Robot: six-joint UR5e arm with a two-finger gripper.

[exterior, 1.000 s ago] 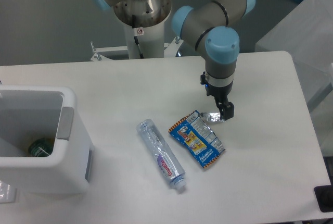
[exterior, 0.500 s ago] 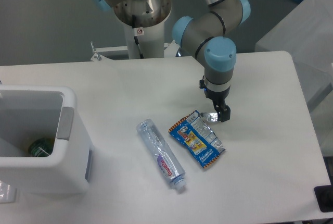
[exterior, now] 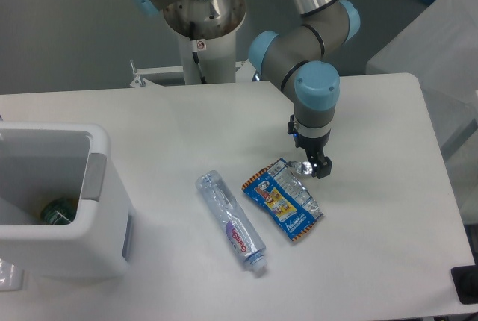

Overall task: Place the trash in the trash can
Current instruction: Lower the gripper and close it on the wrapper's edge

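Note:
A crumpled blue snack wrapper [exterior: 284, 201] with yellow-red print lies flat right of the table's middle, its silver foil end [exterior: 304, 166] pointing back right. A clear plastic bottle [exterior: 231, 222] with a pink-blue label lies on its side just left of it. The white trash can [exterior: 104, 220] stands at the left edge. My gripper [exterior: 317, 166] points straight down at the foil end. Only one dark finger [exterior: 322, 166] shows beside the foil, so the jaw gap is hidden by the wrist.
A dark green round object [exterior: 57, 210] lies inside the trash can. The robot's base column [exterior: 203, 45] rises at the back of the table. The table's right edge [exterior: 441, 164] runs to the right of the arm.
The wrist has come down a little toward the wrapper's foil end and shifted slightly left. Wrapper and bottle have stayed where they were.

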